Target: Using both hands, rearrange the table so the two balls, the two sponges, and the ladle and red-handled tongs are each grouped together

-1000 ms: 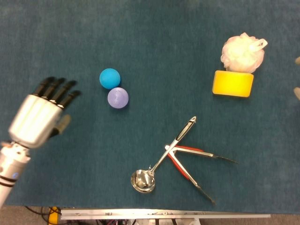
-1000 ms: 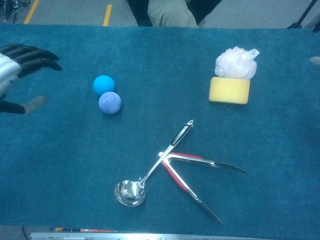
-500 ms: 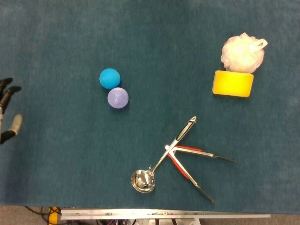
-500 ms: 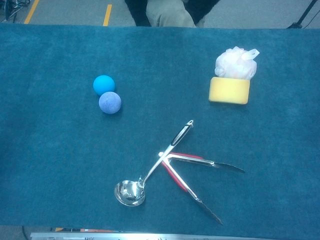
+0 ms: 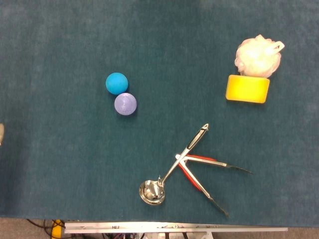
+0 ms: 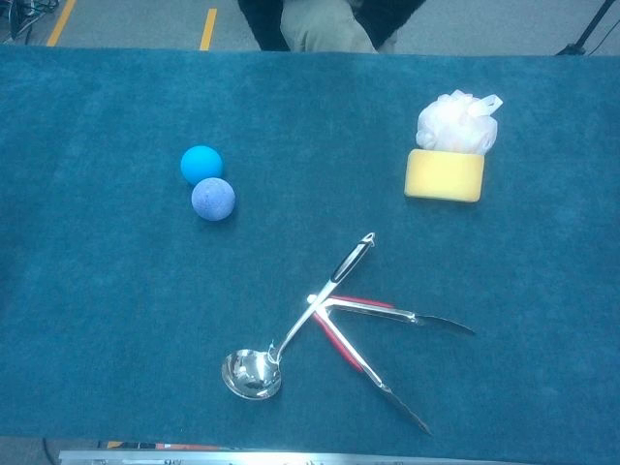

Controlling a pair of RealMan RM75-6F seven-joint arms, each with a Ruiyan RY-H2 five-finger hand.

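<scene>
A blue ball (image 5: 116,82) (image 6: 201,164) and a purple ball (image 5: 125,104) (image 6: 212,199) touch each other left of centre. At the far right a yellow sponge (image 5: 247,88) (image 6: 444,175) lies against a white mesh puff sponge (image 5: 257,56) (image 6: 455,122). Near the front, a steel ladle (image 5: 151,192) (image 6: 251,375) lies with its handle crossing the red-handled tongs (image 5: 194,177) (image 6: 339,341), whose arms are spread. Only a pale sliver of my left hand (image 5: 1,133) shows at the left edge of the head view. My right hand is out of sight.
The teal cloth covers the whole table (image 5: 65,164). A metal rail (image 5: 174,228) runs along the front edge. Beyond the far edge a seated person's legs (image 6: 325,24) show, with yellow floor tape (image 6: 208,27) beside them.
My left hand has drawn back leftward off the table, from beside the balls to the frame edge. The objects have not moved.
</scene>
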